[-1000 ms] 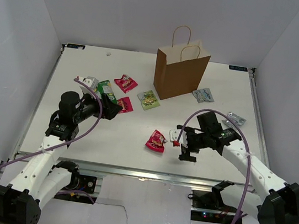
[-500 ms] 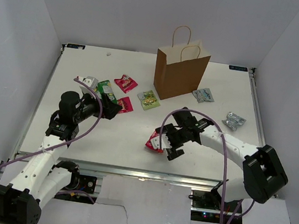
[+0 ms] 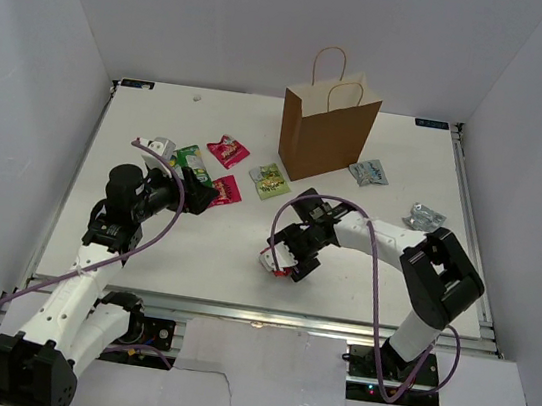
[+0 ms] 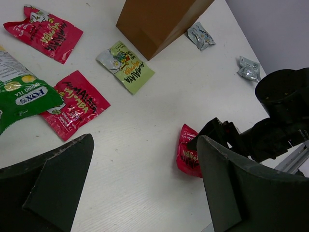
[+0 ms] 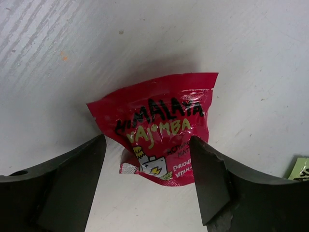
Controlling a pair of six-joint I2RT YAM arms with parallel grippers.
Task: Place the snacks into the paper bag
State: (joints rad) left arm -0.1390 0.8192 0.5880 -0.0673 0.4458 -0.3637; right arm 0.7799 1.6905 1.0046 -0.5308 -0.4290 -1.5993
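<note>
The right gripper (image 3: 286, 256) has been moving leftwards over the table (image 3: 194, 248), and now it is hanging just above a red packet (image 5: 154, 128) near the front edge. Bare table is lying all around this packet, and the paper bag (image 3: 328, 135) is standing upright well apart, toward the far side. The packet is lying flat between the two fingers (image 5: 67, 183), which are spread, with a small gap on the left side only. The left gripper (image 3: 203, 197) is hovering with its jaws spread wide, near a green packet (image 4: 24, 96).
</note>
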